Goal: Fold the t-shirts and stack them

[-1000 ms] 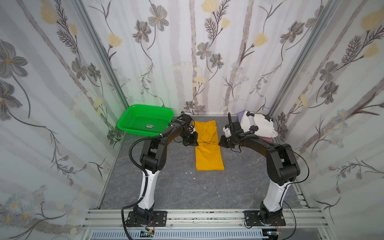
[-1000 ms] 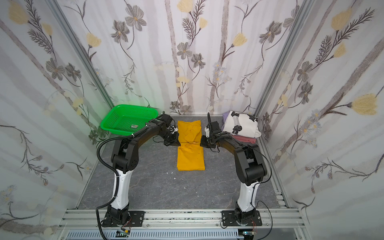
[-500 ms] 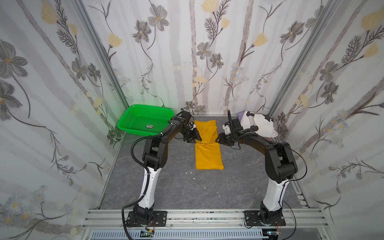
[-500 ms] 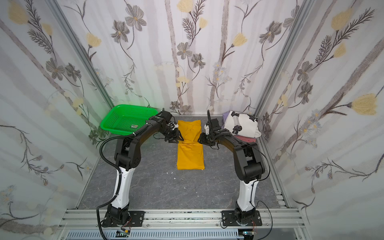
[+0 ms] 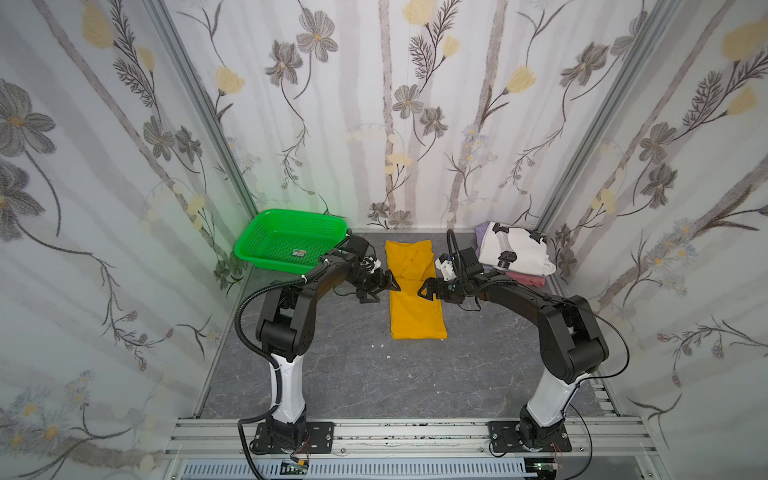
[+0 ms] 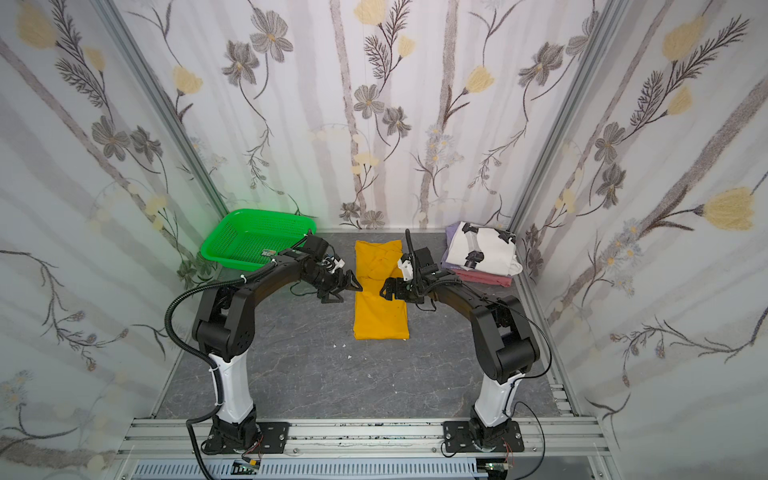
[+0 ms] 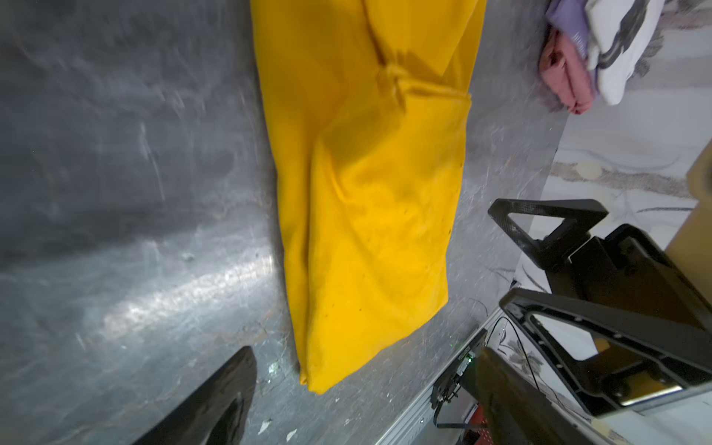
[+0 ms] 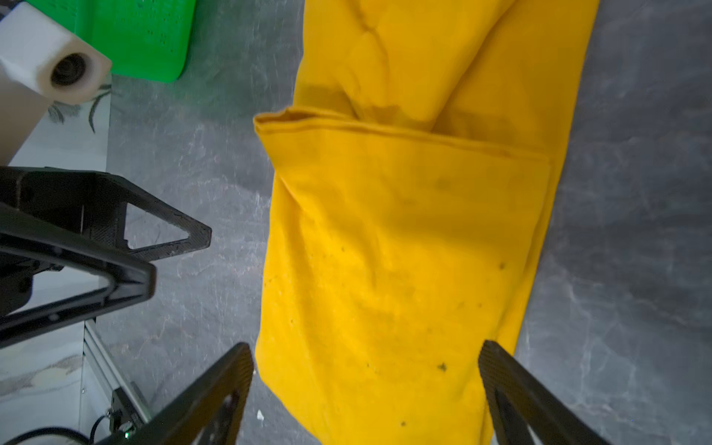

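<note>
A mustard-yellow t-shirt point(image 5: 415, 307) point(image 6: 380, 307) lies on the grey table as a long strip, its near part doubled over up to a crosswise hem point(image 8: 404, 131). My left gripper point(image 5: 388, 286) point(image 6: 353, 286) hovers open at the shirt's left edge, near that hem. Opposite it, my right gripper point(image 5: 424, 289) point(image 6: 385, 289) stands open at the right edge. Neither holds cloth. In the wrist views the shirt point(image 7: 370, 192) point(image 8: 404, 250) lies below the spread jaws of the left gripper point(image 7: 366, 358) and the right gripper point(image 8: 366, 348). A folded stack sits back right: white printed t-shirt point(image 5: 515, 249) over lavender point(image 5: 484, 230) and salmon-pink point(image 5: 528, 279).
A green perforated basket point(image 5: 299, 216) point(image 6: 257, 214) sits at the back left, tilted against the wall. Flowered walls close in the table on three sides. An aluminium rail point(image 5: 395, 432) runs along the front. Small white scraps point(image 5: 380, 345) lie near the shirt's front edge.
Both grippers were shut at the yellow shirt's edges and have opened, letting go of the cloth. The shirt's doubled-over near part now rests on the strip.
</note>
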{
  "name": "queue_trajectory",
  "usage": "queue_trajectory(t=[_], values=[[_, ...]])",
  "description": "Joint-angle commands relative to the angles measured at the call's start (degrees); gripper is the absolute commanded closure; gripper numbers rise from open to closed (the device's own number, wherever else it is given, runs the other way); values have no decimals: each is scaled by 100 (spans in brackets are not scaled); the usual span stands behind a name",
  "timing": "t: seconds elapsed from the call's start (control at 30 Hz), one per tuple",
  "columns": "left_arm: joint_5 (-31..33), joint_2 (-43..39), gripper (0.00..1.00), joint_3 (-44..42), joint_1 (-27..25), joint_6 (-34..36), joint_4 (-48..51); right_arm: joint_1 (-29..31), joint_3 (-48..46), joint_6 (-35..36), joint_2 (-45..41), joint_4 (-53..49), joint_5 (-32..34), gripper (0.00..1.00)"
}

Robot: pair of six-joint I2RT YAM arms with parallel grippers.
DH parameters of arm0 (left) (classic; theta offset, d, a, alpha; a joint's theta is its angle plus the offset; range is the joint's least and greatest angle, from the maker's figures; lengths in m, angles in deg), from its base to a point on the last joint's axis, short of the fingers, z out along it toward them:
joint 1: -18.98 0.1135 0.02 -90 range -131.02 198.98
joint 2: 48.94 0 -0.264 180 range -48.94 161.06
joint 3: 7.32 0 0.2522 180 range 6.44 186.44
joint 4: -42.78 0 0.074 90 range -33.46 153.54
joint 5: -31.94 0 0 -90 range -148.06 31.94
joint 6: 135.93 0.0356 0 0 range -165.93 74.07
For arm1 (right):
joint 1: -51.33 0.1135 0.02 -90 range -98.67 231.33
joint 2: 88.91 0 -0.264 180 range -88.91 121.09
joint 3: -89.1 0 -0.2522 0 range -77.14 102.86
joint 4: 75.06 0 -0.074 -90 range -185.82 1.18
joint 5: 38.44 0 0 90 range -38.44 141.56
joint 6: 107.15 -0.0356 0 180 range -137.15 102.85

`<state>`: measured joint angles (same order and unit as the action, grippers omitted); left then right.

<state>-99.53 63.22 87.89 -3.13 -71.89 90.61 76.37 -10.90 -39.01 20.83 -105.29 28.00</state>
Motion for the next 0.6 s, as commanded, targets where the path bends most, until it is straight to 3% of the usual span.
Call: queue_trajectory(t=[0.0,0.27,0.4,0.57], values=[[-275,-361,14,-849,-215,-495,-1210,54,-512,91,-339,578,-474,8],[-224,-578,18,-1459,-973,-1327,-2656,96,-2065,-362,-550,1796,-1206,8],[-12,-570,17,-1561,-1006,-1532,-2906,107,-2521,-542,-423,2113,-1074,9],[29,-378,17,-1888,-1019,-1772,-3157,89,-2600,-454,-1012,1812,-841,8]])
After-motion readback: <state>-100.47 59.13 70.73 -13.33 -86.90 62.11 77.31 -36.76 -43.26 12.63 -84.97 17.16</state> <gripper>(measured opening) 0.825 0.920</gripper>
